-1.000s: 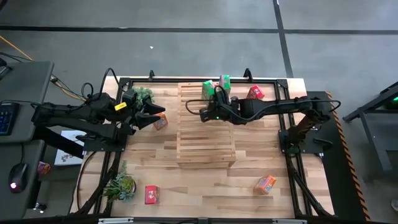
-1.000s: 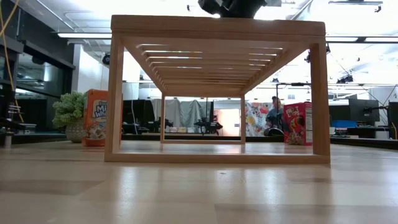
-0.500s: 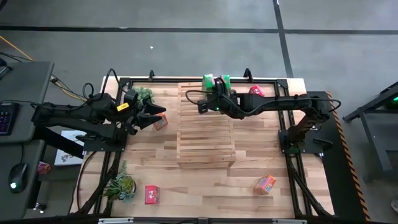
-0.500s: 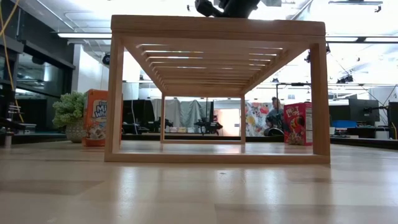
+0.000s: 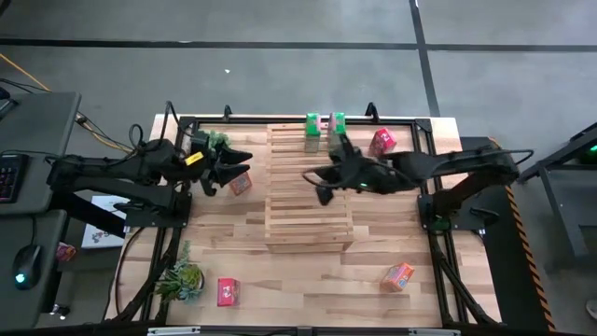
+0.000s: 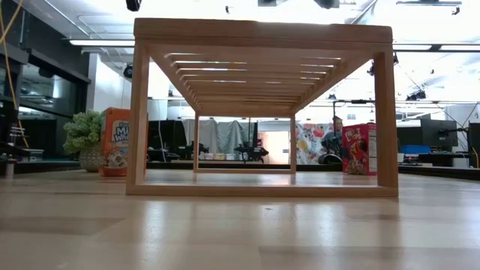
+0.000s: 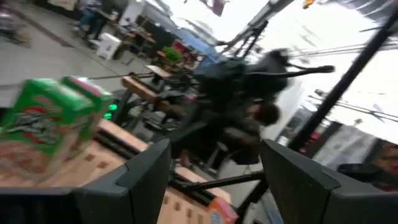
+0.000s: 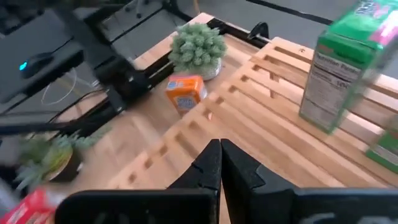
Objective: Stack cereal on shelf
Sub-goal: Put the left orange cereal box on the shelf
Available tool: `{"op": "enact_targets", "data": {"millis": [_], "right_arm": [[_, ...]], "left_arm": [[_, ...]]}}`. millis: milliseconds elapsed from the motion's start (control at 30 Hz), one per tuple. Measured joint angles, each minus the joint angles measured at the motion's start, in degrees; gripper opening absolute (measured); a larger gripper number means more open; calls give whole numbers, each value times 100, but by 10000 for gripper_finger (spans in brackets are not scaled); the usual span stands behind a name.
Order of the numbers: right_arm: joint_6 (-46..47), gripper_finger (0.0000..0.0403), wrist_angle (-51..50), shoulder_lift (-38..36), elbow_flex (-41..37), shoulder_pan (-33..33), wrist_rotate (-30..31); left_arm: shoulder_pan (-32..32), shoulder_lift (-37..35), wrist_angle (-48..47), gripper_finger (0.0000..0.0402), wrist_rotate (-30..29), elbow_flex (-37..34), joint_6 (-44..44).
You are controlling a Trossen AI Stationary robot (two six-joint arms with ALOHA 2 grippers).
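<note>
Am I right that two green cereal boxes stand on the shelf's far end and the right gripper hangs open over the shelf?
Not quite. The two green cereal boxes do stand on the far end of the shelf, and the right gripper is over it, but it is shut, not open. The right wrist view shows its fingers pressed together.

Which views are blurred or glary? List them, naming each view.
Left wrist view: heavy motion smear over the green printed cereal boxes and the far dark arm, ceiling washed white. Right wrist view: edges soft, though the orange printed cereal box and small green potted plant read clearly. Low view: pale wooden slatted shelf backlit by blown-out ceiling lights. High view: even and sharp.
</note>
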Motion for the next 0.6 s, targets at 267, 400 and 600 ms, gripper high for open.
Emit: {"op": "enact_targets", "data": {"millis": [267, 400, 600], "right_arm": [[656, 0, -894, -678, 0, 448, 690], [952, 0, -1165, -724, 0, 489, 784], [1292, 0, -1413, -709, 0, 489, 776]], "left_arm": [[829, 135, -577, 239, 996, 2, 16], [1081, 14, -1323, 239, 1845, 0, 96], [1365, -241, -2988, 241, 2132, 4, 274]]}}
